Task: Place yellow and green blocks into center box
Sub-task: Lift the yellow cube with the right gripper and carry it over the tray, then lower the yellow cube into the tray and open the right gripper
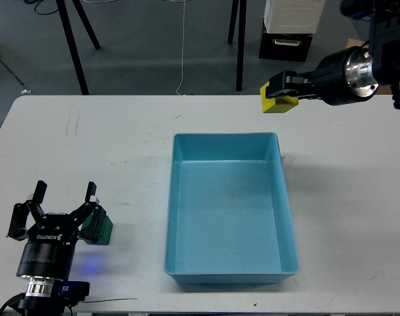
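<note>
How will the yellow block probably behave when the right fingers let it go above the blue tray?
The yellow block is a flat-faced cube, so it should land and settle rather than roll. It looks small in the right gripper, so it is probably light and may bounce slightly. The blue tray has walls that should contain it.
</note>
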Robot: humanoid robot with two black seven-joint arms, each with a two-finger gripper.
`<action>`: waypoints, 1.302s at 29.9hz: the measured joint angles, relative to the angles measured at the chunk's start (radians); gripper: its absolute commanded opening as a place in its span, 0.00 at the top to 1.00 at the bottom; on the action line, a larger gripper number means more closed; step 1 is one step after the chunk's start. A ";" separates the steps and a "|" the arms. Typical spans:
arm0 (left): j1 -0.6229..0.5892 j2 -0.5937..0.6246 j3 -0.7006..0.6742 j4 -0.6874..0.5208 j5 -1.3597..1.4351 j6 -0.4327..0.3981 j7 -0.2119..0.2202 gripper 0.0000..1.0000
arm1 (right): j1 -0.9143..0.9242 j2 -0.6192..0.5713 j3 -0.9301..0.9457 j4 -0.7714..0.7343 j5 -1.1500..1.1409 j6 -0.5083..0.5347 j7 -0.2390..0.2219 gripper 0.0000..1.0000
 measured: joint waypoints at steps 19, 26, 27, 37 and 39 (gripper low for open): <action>-0.013 0.000 -0.002 0.002 0.000 0.000 -0.002 0.00 | -0.017 0.452 -0.367 -0.091 -0.082 0.000 0.000 1.00; -0.019 0.000 -0.001 0.002 0.000 0.000 -0.001 0.00 | -0.066 0.461 -0.391 -0.103 -0.088 0.000 0.000 0.81; -0.019 0.000 -0.001 0.003 0.000 0.000 -0.001 0.00 | -0.067 0.463 -0.391 -0.109 -0.088 0.000 0.000 0.72; -0.020 0.000 0.000 0.008 0.001 0.000 -0.001 0.00 | -0.070 0.476 -0.385 -0.121 -0.087 0.000 0.000 0.01; -0.020 0.000 0.000 0.008 0.000 0.000 -0.001 0.00 | -0.070 0.477 -0.384 -0.121 -0.085 0.000 0.000 0.01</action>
